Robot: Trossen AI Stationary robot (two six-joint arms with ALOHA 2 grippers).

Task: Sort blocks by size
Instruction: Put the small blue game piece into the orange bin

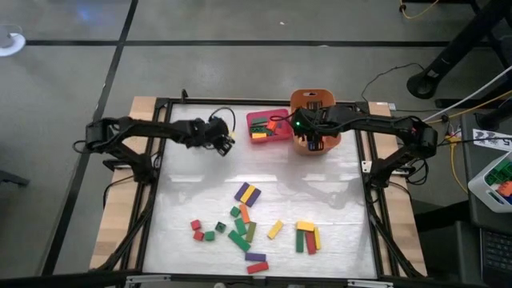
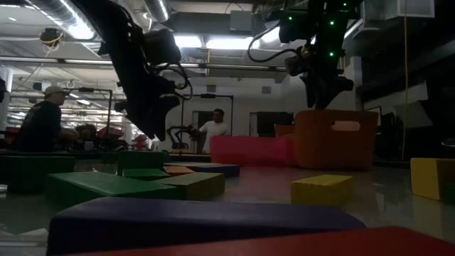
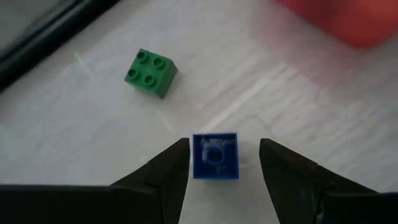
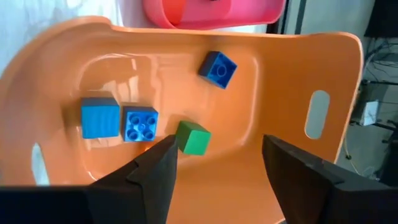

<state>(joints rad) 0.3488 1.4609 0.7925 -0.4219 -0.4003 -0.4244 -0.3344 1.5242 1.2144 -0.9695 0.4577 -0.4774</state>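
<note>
Nearest the front edge of the pale table, a loose scatter of small solid-coloured plastic blocks is noted, cubes and longer bars mixed, not yet sorted. Further back, the left gripper is held over the table with a small dark blue studded cube between its parted fingers; whether the fingers are gripping it or merely straddling it cannot be told. A green four-stud cube lies apart from it. Beyond, the pink square tray is seen holding several blocks. Farthest, the right gripper is poised over the orange oval plastic tub, fingers spread wide and empty; four small cubes lie inside.

The step in hand is judged to be a pick-up of the small blue cube by the left gripper. A straight upward withdrawal of the right gripper is advised, so the rim is not caught.

The tray's contents are partly hidden by the right arm.
</note>
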